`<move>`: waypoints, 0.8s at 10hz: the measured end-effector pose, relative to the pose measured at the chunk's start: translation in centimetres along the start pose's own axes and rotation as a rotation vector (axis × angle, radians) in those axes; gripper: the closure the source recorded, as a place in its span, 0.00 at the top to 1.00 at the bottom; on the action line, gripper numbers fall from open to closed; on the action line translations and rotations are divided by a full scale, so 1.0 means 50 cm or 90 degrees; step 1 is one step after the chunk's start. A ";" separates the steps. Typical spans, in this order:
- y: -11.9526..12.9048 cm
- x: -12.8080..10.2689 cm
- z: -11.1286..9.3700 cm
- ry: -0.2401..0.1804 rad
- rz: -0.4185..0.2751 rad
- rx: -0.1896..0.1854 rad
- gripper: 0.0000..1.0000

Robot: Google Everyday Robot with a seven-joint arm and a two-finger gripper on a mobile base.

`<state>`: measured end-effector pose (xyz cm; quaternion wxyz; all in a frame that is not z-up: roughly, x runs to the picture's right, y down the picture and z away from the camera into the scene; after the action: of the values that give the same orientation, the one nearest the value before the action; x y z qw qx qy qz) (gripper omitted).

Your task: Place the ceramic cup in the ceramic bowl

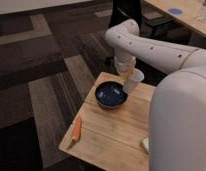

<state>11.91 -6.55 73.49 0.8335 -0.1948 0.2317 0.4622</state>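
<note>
A dark blue ceramic bowl (111,94) sits on the small wooden table (116,135), near its far edge. The white ceramic cup (133,81) hangs tilted over the bowl's right rim. My gripper (129,75) comes down from the white arm and is shut on the cup's upper part. The cup's bottom overlaps the bowl's rim in the view; I cannot tell whether they touch.
An orange carrot (76,129) lies near the table's front left edge. A pale object (145,145) peeks out at the right, mostly hidden by my white arm (181,115). A black chair (130,11) and another table (186,15) stand behind, on striped carpet.
</note>
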 end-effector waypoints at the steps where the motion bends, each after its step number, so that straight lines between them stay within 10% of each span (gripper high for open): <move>1: 0.022 -0.008 0.002 -0.002 -0.027 0.000 0.00; 8: 0.154 -0.072 0.061 -0.032 -0.204 -0.006 0.00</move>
<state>4.22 -3.56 77.16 0.9012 -0.2214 0.1747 0.3292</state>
